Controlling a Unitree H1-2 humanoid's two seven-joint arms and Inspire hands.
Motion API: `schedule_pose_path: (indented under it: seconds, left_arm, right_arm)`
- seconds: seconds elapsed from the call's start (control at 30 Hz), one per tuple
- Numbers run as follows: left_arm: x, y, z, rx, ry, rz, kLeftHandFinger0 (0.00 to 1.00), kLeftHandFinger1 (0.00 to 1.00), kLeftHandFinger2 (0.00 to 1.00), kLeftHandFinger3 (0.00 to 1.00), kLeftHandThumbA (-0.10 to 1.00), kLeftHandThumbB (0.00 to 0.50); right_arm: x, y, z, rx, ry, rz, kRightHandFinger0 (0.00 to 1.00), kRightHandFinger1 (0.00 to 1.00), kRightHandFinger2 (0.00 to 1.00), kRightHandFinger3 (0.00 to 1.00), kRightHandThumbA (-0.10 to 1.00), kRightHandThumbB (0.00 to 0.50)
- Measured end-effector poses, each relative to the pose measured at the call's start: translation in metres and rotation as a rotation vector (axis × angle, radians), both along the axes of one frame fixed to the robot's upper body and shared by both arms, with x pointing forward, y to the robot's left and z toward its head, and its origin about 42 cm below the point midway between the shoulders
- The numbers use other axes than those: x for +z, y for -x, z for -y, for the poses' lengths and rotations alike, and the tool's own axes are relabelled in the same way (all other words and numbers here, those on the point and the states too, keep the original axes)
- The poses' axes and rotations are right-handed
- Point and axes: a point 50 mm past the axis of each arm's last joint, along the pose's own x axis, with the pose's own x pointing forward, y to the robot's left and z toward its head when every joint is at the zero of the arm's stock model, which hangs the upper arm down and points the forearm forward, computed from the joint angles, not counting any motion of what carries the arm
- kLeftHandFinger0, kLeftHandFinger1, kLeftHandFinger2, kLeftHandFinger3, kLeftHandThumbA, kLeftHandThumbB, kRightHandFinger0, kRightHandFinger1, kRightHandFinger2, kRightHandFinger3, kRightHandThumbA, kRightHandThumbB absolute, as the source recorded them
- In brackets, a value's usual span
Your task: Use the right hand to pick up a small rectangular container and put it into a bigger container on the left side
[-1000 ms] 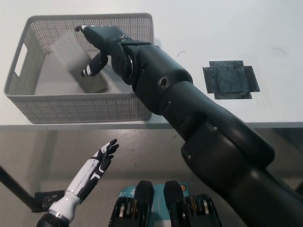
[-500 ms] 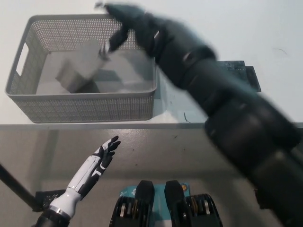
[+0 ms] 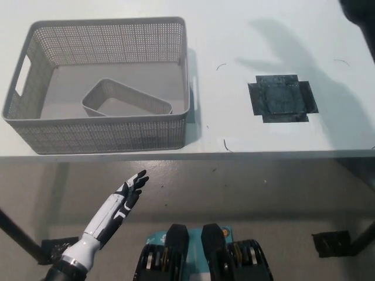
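**Kid:** Small basket [image 3: 126, 100], where is it?

**Me:** It sits inside the big basket [image 3: 35, 126], on the floor of it, toward the front wall. It lies a bit crooked, open side up. Nothing is touching it.

**Kid:** What just changed?

**Me:** A moment ago my black arm was over the big basket with the small basket in my fingers. Now I have let go and pulled my arm far away. Only a dark bit of my right arm [image 3: 360, 14] shows, well to the right of the big basket, up at the corner. Its shadow lies on the table [image 3: 234, 35].

**Kid:** So are you done?

**Me:** I think so. The small basket is in and lying flat, so the job looks finished.

**Kid:** Is your right hand open?

**Me:** Yes, it is open.

**Kid:** And your white one?

**Me:** My left hand [image 3: 126, 196] rests below the big basket, under the table edge. Its fingers are spread and it holds nothing.

**Kid:** How many things are there?

**Me:** One big basket, one small basket, and one dark square patch [image 3: 281, 98] to the right of the big basket.
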Motion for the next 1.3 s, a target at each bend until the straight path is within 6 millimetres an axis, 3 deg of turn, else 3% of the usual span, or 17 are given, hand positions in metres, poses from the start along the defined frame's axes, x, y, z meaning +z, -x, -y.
schedule_pose_path:
  seconds: [0.03,0.17,0.23,0.3,0.37,0.43,0.57,0.6,0.73,0.8,0.83,0.93,1.0,1.03,1.17,1.27,1.3]
  left_arm:
    - [-0.001,0.000,0.000,0.001,0.000,-0.002,1.00,1.00,1.00,1.00,1.00,0.280]
    - [-0.003,0.000,-0.001,0.003,-0.002,-0.013,1.00,1.00,1.00,1.00,1.00,0.266]
    - [-0.006,0.000,-0.001,0.005,-0.003,-0.023,1.00,1.00,1.00,1.00,1.00,0.268]
    - [-0.007,0.001,-0.001,0.006,-0.003,-0.028,1.00,1.00,1.00,1.00,1.00,0.271]
    - [-0.008,0.001,-0.001,0.007,-0.003,-0.029,1.00,1.00,1.00,1.00,1.00,0.275]
    - [-0.008,0.001,-0.001,0.007,-0.002,-0.031,1.00,1.00,1.00,1.00,1.00,0.272]
    - [-0.008,0.001,0.000,0.007,-0.001,-0.032,1.00,1.00,1.00,1.00,1.00,0.266]
    - [-0.009,0.001,0.000,0.007,-0.001,-0.033,1.00,1.00,1.00,1.00,1.00,0.267]
    - [-0.009,0.001,0.000,0.007,0.000,-0.034,1.00,1.00,1.00,1.00,1.00,0.269]
    - [-0.009,0.001,0.000,0.007,0.001,-0.034,1.00,1.00,1.00,1.00,1.00,0.272]
    - [-0.009,0.001,0.000,0.007,0.001,-0.034,1.00,1.00,1.00,1.00,1.00,0.276]
    - [-0.009,0.001,0.000,0.007,0.001,-0.035,1.00,1.00,1.00,1.00,1.00,0.280]
    - [-0.010,0.001,0.000,0.007,0.001,-0.037,1.00,1.00,1.00,1.00,1.00,0.276]
    - [-0.010,0.001,0.000,0.007,0.001,-0.037,1.00,1.00,1.00,1.00,1.00,0.277]
    - [-0.011,0.001,0.001,0.007,0.004,-0.039,1.00,1.00,1.00,1.00,1.00,0.276]
    - [-0.011,-0.001,0.003,0.006,0.007,-0.040,1.00,1.00,1.00,1.00,1.00,0.272]
    - [-0.011,-0.002,0.004,0.005,0.009,-0.039,1.00,1.00,1.00,1.00,1.00,0.275]
  right_arm:
    - [-0.011,0.000,0.007,-0.003,-0.010,-0.009,1.00,1.00,1.00,1.00,1.00,0.435]
    - [-0.055,0.004,0.030,-0.015,-0.042,-0.048,1.00,1.00,1.00,1.00,1.00,0.457]
    - [-0.090,0.009,0.042,-0.021,-0.058,-0.081,1.00,1.00,1.00,1.00,1.00,0.499]
    - [-0.125,0.017,0.051,-0.022,-0.072,-0.119,1.00,1.00,1.00,1.00,1.00,0.500]
    - [-0.158,0.026,0.057,-0.023,-0.079,-0.155,1.00,1.00,1.00,1.00,0.92,0.500]
    - [-0.202,0.042,0.063,-0.020,-0.089,-0.209,1.00,1.00,1.00,1.00,0.94,0.500]
    - [-0.267,0.076,0.064,-0.007,-0.109,-0.294,1.00,1.00,1.00,1.00,1.00,0.497]
    - [-0.286,0.089,0.060,0.006,-0.118,-0.318,1.00,1.00,1.00,1.00,1.00,0.433]
    - [-0.345,0.138,0.045,0.048,-0.158,-0.406,1.00,1.00,1.00,1.00,1.00,0.452]
    - [-0.364,0.163,0.037,0.069,-0.183,-0.435,1.00,1.00,1.00,1.00,1.00,0.497]
    - [-0.375,0.180,0.033,0.081,-0.198,-0.451,1.00,1.00,1.00,1.00,1.00,0.479]
    - [-0.391,0.213,0.025,0.107,-0.224,-0.479,1.00,1.00,1.00,1.00,1.00,0.428]
    - [-0.399,0.240,0.021,0.128,-0.248,-0.488,1.00,1.00,1.00,1.00,1.00,0.274]
    - [-0.400,0.244,0.021,0.128,-0.251,-0.491,1.00,1.00,1.00,1.00,1.00,0.255]
    - [-0.391,0.281,0.019,0.163,-0.310,-0.436,1.00,1.00,1.00,1.00,1.00,0.319]
    - [-0.381,0.295,0.019,0.179,-0.396,-0.362,1.00,1.00,1.00,1.00,1.00,0.236]
    - [-0.382,0.295,0.021,0.171,-0.423,-0.350,1.00,1.00,1.00,1.00,1.00,0.230]
